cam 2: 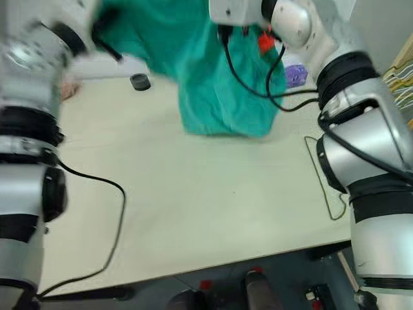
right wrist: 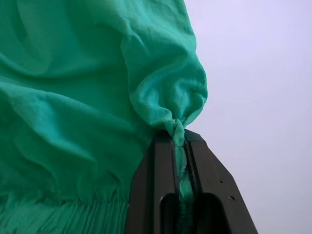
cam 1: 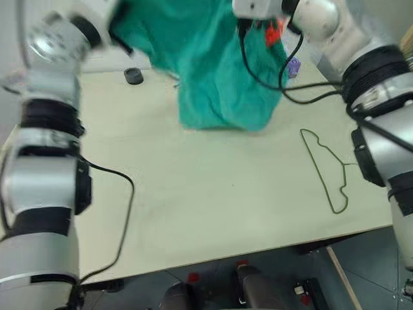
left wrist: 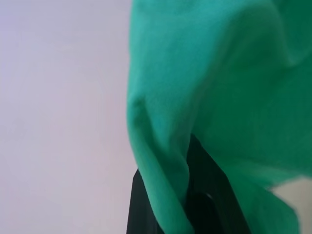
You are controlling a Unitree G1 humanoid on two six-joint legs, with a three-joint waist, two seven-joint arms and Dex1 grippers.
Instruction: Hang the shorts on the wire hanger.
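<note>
Bare table (cam 1: 193, 206) lies closest, one wire hanger (cam 1: 326, 171) flat near its right edge. Both grippers, left gripper (left wrist: 165, 204) and right gripper (right wrist: 180, 185), are clamped on one pair of shorts (cam 1: 219, 71), held spread above the far side. This looks like the lifting step; next, the shorts need laying down flat on the table.

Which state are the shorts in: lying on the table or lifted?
Lifted: the shorts hang from both grippers, left gripper and right gripper.
</note>
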